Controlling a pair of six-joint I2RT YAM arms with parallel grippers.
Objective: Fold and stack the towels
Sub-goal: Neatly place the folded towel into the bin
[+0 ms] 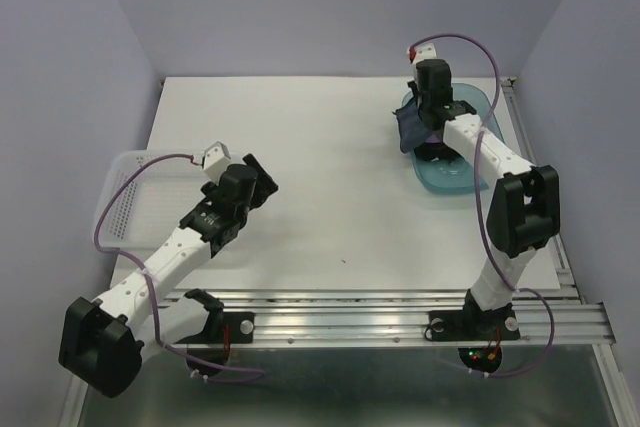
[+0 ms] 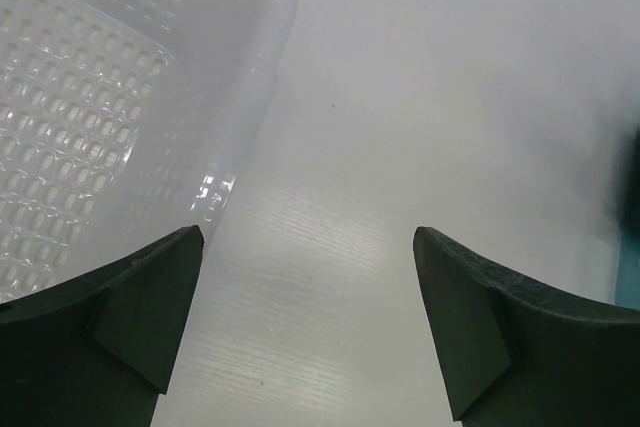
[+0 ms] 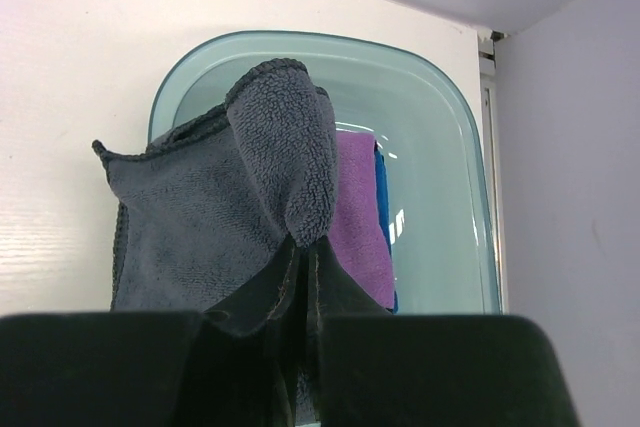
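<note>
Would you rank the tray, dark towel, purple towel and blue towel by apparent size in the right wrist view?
1. teal tray
2. dark towel, nearest the camera
3. purple towel
4. blue towel, mostly hidden

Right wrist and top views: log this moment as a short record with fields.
right gripper: shut on the navy towel, pinching a raised fold
navy towel: hangs over the left part of the teal tray
purple towel: in the tray, partly behind the navy towel
blue towel: only an edge shows past the purple towel
left gripper: open, holding nothing, above the table
white basket: on the table beside the left gripper
</note>
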